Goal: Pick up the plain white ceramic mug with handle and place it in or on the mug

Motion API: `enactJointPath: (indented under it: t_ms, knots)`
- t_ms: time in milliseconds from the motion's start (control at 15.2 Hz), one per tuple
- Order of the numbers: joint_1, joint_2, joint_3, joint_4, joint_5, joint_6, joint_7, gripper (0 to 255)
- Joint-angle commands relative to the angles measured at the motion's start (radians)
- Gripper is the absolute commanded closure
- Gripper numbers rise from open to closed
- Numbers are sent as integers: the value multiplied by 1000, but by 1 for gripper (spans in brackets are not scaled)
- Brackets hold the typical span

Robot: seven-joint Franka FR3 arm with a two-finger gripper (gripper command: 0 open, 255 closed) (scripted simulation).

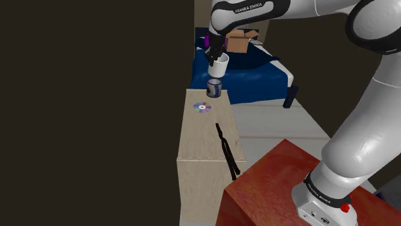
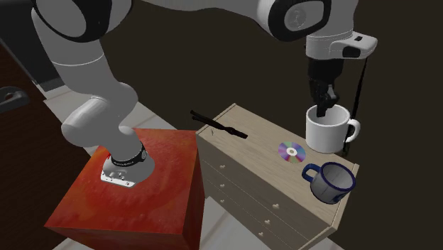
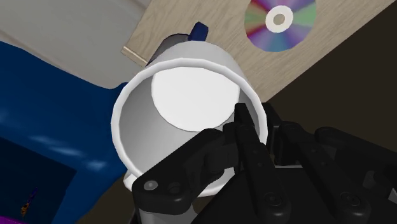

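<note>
My gripper (image 1: 214,56) is shut on the rim of a plain white mug (image 1: 220,67), one finger inside the cup and one outside. The white mug (image 2: 328,128) hangs slightly tilted in the air over the far end of a pale wooden dresser (image 2: 248,145). Right below it stands a blue mug (image 1: 214,88) with a white inside (image 2: 332,181) and a blue handle. In the wrist view the white mug (image 3: 191,102) covers most of the blue mug (image 3: 170,43), and my gripper (image 3: 251,127) clasps the white rim.
A shiny CD (image 1: 202,107) lies on the dresser near the mugs, and a thin black stick-like object (image 1: 227,151) lies nearer the red stand (image 1: 270,186). Beyond the dresser's far end are a blue bed (image 1: 257,80) and a cardboard box (image 1: 239,40).
</note>
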Motion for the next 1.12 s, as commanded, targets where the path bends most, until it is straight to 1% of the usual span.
enactJointPath:
  t_ms: [0,198,264,1056]
  knots:
    - [-9,61,-10,80,-9,-16,-24,255]
    - [-23,160,-26,217,-17,-54,-66,255]
    - [-29,212,-33,293,-21,-77,-86,255]
    - [-33,225,-40,152,-36,77,-63,255]
